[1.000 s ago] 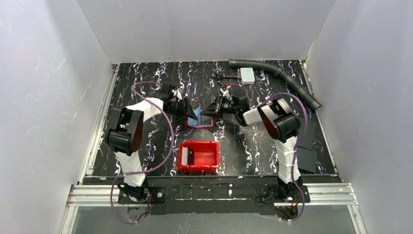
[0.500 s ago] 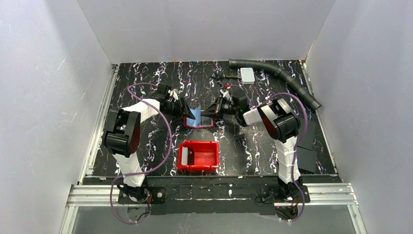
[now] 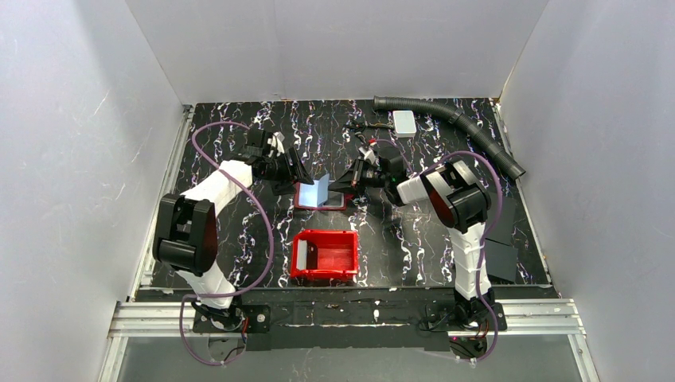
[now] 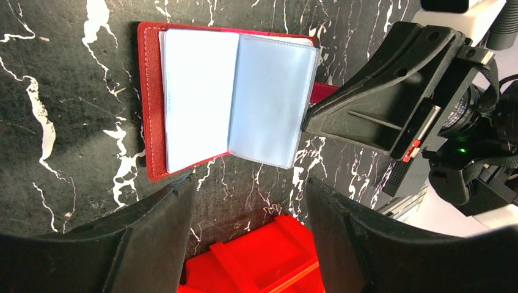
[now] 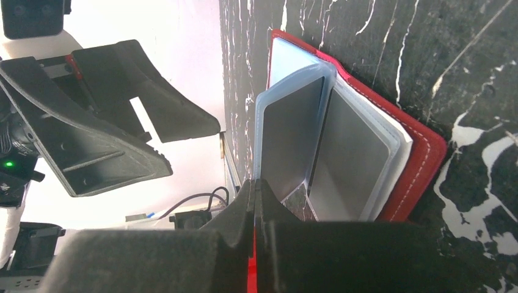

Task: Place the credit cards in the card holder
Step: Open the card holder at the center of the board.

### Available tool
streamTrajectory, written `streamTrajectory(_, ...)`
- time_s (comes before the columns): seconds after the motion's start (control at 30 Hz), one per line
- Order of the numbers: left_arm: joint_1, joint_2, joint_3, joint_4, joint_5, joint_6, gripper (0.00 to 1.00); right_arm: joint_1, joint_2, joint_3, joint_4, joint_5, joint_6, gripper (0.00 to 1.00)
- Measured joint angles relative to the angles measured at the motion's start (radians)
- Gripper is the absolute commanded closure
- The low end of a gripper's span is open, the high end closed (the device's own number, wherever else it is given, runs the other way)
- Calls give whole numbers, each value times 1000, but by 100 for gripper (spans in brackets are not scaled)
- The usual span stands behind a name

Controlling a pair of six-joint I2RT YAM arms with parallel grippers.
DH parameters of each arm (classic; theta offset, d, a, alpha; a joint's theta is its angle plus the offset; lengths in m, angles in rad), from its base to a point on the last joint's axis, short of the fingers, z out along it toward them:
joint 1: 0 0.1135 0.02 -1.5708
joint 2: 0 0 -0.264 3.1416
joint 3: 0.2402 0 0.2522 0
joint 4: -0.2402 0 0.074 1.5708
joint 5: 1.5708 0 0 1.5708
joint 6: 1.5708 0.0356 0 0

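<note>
Card holder (image 3: 321, 195) is lying open at counter (image 3: 239, 127) centre; right pincer (image 3: 346, 183) is pinching the edge of a raised clear sleeve page at its middle, apparently anchoring it, while left pincer (image 3: 301, 175) is hovering spread at 10 o'clock.

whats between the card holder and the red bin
Nothing but a bare strip of the black marbled table lies between the card holder and the red bin; the top view shows it.
</note>
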Motion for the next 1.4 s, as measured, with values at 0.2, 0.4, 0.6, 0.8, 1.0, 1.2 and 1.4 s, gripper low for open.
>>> streamTrajectory(0.2,0,10,2,-6,-6,-8,34,13,3,29,-2,0,1,99)
streamTrajectory(0.4,-1,14,10,-4,27,-6,32,26,3,50,-4,0,1,99)
streamTrajectory(0.6,-29,107,85,-19,47,14,38,29,6,55,-13,0,-3,99)
streamTrajectory(0.8,-69,134,100,-67,21,55,40,29,20,60,-36,0,-11,99)
streamTrajectory(1.0,-83,138,122,-106,-20,82,41,29,20,61,-39,0,-15,99)
streamTrajectory(1.2,-82,139,122,-129,-54,93,47,29,20,61,-42,0,-19,95)
streamTrajectory(1.4,-83,146,128,-157,-81,104,52,27,20,59,-43,0,-26,72)
